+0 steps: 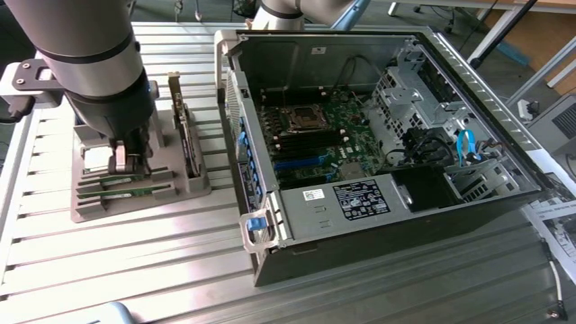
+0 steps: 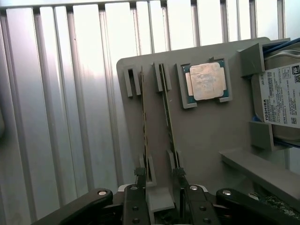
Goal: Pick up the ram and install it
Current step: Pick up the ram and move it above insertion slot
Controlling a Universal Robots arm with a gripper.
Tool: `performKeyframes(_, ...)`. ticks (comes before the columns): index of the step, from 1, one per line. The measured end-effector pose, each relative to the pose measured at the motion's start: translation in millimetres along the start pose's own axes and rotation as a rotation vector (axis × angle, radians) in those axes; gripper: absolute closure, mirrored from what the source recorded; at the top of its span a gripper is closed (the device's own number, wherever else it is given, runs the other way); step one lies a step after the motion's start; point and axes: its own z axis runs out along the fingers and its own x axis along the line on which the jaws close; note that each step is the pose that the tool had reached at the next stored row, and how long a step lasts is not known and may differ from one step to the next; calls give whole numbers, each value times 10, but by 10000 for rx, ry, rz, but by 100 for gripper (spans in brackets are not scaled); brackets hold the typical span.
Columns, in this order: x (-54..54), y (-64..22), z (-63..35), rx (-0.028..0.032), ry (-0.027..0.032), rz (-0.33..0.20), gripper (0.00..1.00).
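The black two-fingered gripper (image 1: 129,170) hangs low over the grey moulded plastic holder tray (image 1: 90,210), fingers spread and holding nothing. Two long, thin green circuit-board sticks stand on edge in the tray's narrow slots, which leave their upper edges free for a pinch from above: the ram stick beside the processor (image 2: 168,112) and the outer ram stick (image 2: 145,126). The fingertips (image 2: 140,174) sit at the sticks' near ends, close to both; which stick is lined up cannot be determined. The tray also carries a square silver processor chip (image 2: 206,80) in its own pocket, a hard drive with a white label (image 2: 281,93), and a wider green card (image 1: 187,138) upright near the sticks. The open grey computer case (image 1: 270,233) lies on the slatted metal table (image 1: 135,277), to the exterior view's right of the tray. Its raised side wall stands between the tray and the green motherboard (image 1: 315,135). In my judgement, the neighbouring stick and the slot posts leave little room for the fingers.
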Motion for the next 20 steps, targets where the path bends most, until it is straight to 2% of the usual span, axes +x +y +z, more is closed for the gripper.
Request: performKeyframes(20,16,104,88,-1,0,-1,64)
